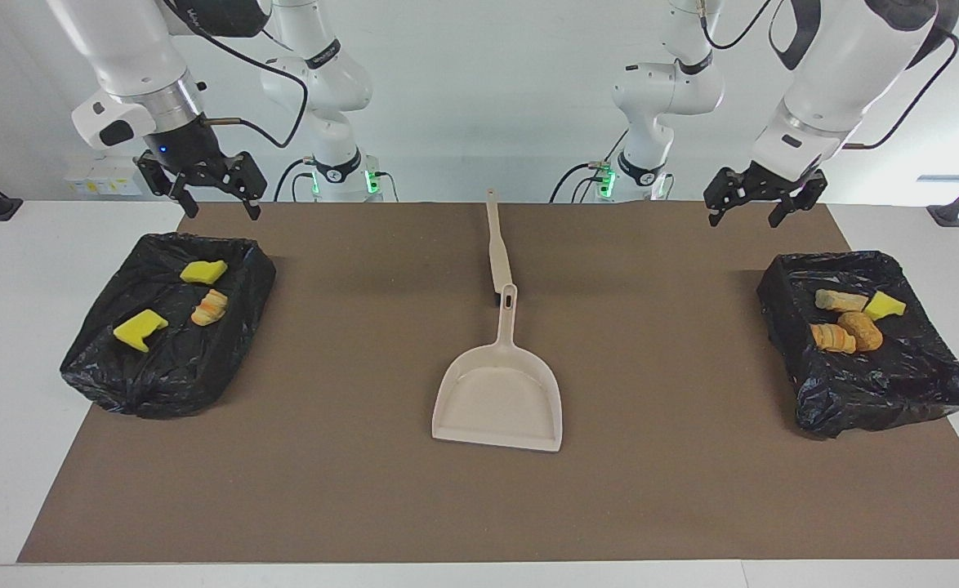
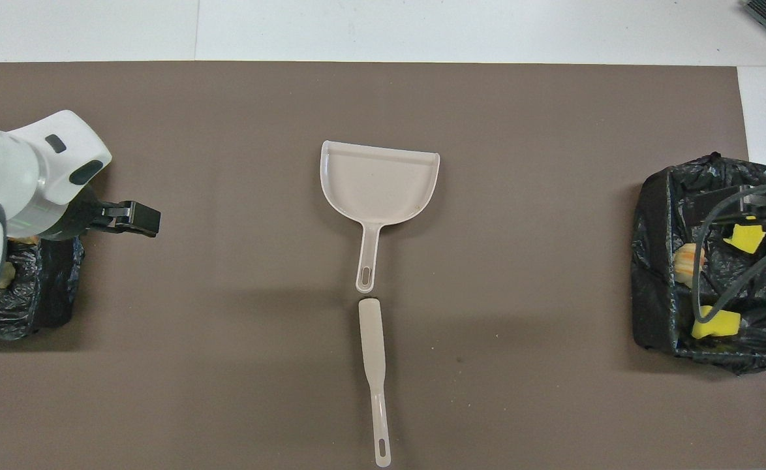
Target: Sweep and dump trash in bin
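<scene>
Two bins lined with black bags are standing at the two ends of the counter [image 1: 6, 343], on a brown mat [image 1: 659, 490]. The bin at the right arm's end [image 1: 104, 384] is holding three pieces of trash [image 1: 204, 271]: two yellow chunks and one tan-orange lump. The bin at the left arm's end [image 1: 872, 408] is holding four pieces of trash [image 1: 858, 330], one yellow and three tan-orange. The right pincer [image 1: 220, 208] is hanging in the air over the edge of its bin that lies nearer mid-counter, fingers spread wide and holding nothing. The left pincer [image 1: 745, 215] is hanging in the air over the mat, just nearer mid-counter than its bin, likewise wide and empty. The beige dustpan [image 1: 500, 400] is lying flat at mid-counter, well apart from both pincers, and the beige brush [image 1: 497, 245] is lying in line with its handle, nearer the robots
</scene>
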